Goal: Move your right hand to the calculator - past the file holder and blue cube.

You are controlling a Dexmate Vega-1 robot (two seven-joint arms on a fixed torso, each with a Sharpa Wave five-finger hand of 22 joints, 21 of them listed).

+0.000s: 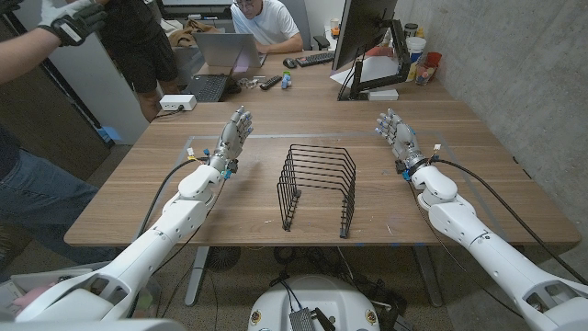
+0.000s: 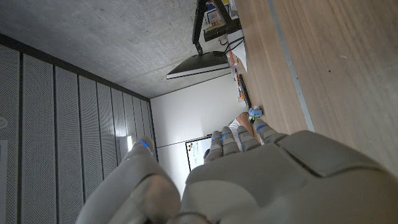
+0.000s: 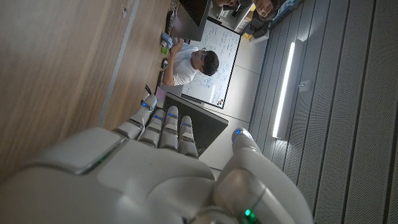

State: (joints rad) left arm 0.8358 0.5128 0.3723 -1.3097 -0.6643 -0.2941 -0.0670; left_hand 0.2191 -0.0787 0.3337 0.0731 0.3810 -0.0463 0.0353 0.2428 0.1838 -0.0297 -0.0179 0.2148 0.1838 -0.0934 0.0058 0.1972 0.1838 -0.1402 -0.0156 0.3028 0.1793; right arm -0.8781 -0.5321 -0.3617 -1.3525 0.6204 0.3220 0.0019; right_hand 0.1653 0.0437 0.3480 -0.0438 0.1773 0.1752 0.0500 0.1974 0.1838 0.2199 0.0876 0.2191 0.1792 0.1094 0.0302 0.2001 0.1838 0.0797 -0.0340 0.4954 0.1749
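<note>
The long wooden table carries the scene, with both white robot arms reaching over its near edge from the bottom corners of the head view. The right arm stretches forward along the table's right side, and its pale grey right robot hand is raised above the wood with fingers extended upward and slightly apart, holding nothing. In the right wrist view the fingers of that right robot hand point toward the far end of the table, thumb set off from the other fingers. The left arm mirrors it on the other side, its left robot hand likewise lifted, fingers spread, empty.

Between the two arms, near the table's front edge, stands the black wire file holder, upright, its row of thin parallel dividers open at the top. It is well apart from both robot hands.

A dark monitor on a stand sits at the far right, and a person is seated behind an open laptop.
</note>
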